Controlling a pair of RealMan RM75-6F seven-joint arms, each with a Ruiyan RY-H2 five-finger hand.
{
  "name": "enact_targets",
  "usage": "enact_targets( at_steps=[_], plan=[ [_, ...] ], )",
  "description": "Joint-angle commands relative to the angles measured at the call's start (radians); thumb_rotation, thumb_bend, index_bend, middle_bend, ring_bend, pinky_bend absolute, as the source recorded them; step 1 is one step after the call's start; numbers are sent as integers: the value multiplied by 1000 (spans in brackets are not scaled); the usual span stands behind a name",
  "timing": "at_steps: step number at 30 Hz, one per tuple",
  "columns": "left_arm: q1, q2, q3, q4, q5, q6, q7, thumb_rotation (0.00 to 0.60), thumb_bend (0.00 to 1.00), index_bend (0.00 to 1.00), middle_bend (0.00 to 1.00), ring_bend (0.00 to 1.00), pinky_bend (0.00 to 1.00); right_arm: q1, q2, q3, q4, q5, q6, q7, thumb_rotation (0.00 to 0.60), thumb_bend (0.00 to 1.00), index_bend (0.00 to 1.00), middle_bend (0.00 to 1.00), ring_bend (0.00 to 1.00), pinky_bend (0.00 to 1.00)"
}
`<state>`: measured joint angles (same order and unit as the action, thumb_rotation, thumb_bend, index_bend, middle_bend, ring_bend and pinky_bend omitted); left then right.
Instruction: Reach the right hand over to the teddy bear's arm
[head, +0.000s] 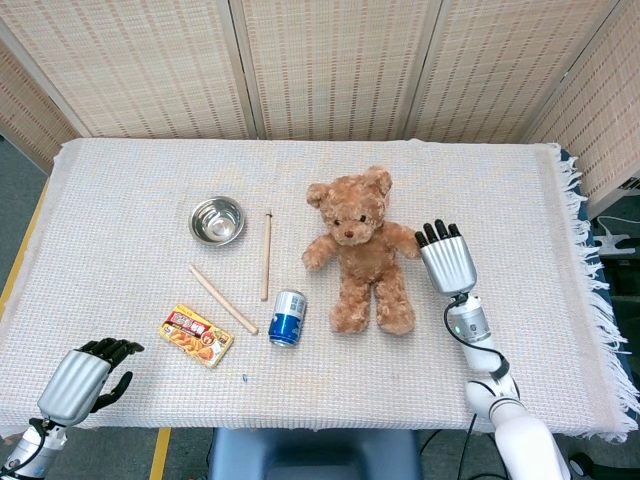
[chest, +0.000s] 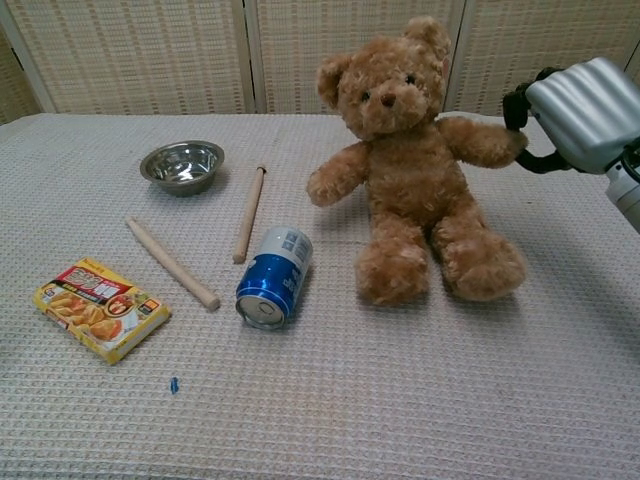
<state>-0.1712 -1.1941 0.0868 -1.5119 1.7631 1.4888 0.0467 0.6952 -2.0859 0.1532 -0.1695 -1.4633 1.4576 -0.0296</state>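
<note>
Sits upright near the middle of the table, a brown teddy bear (chest: 418, 185), legs toward the near edge and head tilted slightly. Grips the end of the teddy bear's arm (chest: 482, 141) on the side toward the right edge, the right hand (chest: 580, 113), dark fingers (chest: 516, 108) curled around the paw, silver back upward. Rests off the near left corner of the table, the left hand (head: 80, 380), fingers loosely curled and holding nothing. Lies on its side just beside the bear's leg, a blue drink can (chest: 273, 276). Lie apart between can and left edge, two wooden sticks (chest: 171, 262), a small steel bowl (chest: 182, 164) and a yellow food packet (chest: 101, 308) nearest the front edge. Covers the table, a white woven cloth (head: 120, 210).
</note>
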Motion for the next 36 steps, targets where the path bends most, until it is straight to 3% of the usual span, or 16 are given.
enact_targets(
  at_steps=[1, 14, 30, 33, 36],
  plan=[
    [0, 0, 0, 0, 0, 0, 0, 600, 438, 334, 392, 360, 511, 2, 2, -1, -9, 0, 6, -5, 600, 227, 576, 488, 385, 581],
    [-1, 1, 1, 3, -1, -1, -4, 600, 438, 334, 392, 360, 511, -31, -16, -21, 8, -2, -80, 9, 600, 227, 576, 488, 385, 581],
    [-2, -2, 2, 3, 0, -7, 1, 600, 438, 334, 392, 360, 511, -5, 27, 10, -37, 15, 42, 8, 600, 227, 573, 488, 385, 581],
    [-3, -2, 2, 4, -2, -9, 2, 600, 437, 334, 392, 360, 511, -36, 41, 15, -74, 27, 30, 9, 600, 226, 520, 488, 371, 581],
    [-3, -2, 1, 4, -4, -9, 0, 600, 438, 334, 392, 360, 511, -96, 81, 12, -175, 43, 0, -25, 600, 224, 363, 446, 288, 547]
  ],
)
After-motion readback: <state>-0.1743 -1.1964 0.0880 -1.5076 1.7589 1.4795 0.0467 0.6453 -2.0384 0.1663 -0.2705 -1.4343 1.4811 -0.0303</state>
